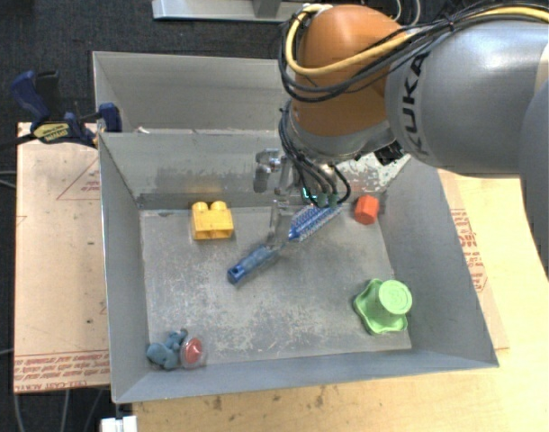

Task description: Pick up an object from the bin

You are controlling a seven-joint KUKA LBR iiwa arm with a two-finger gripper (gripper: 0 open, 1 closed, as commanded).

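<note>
A blue brush (256, 262) with a bristled head (310, 220) lies slantwise in the middle of the bin, handle toward the lower left. My gripper (276, 230) comes down under the arm's orange cover and stands right at the brush's middle, between handle and head. A yellow toy brick (211, 220) sits to the left of it near the back wall. A small orange cylinder (367, 209) lies just to the right of the brush head.
A green lobed cap-like piece (382, 307) rests at the front right. A small blue and red clump (176, 352) lies in the front left corner. Something white and speckled (368, 177) shows at the back right, partly under the arm.
</note>
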